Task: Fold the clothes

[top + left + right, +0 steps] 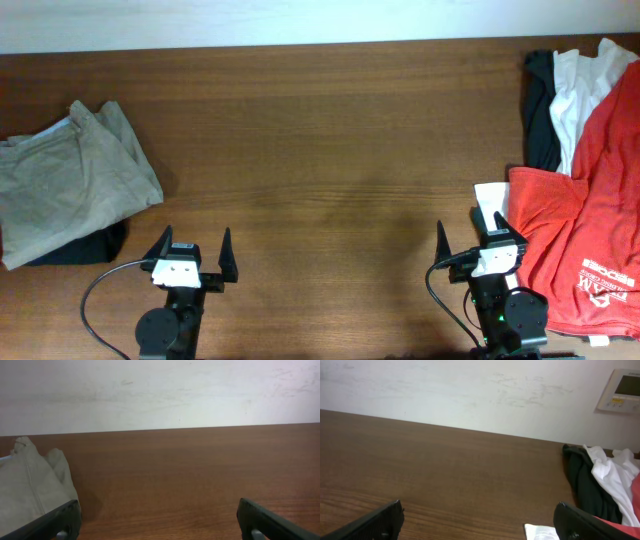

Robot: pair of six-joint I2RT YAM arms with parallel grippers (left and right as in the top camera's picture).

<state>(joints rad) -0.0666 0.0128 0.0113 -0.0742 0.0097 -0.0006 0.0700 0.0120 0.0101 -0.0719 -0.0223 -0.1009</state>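
The left gripper (193, 257) and right gripper (478, 243) both gape wide and hold nothing. The red T-shirt (590, 220) lies just outside the right gripper's outer finger, so a shallow pinch could catch only one layer and drag along the white garment (585, 90) and black garment (543, 110) beyond it; the khaki shorts (70, 180) lie ahead and outward of the left gripper. The T-shirt's white hem print and the far wall panel (620, 390) are too small to read.
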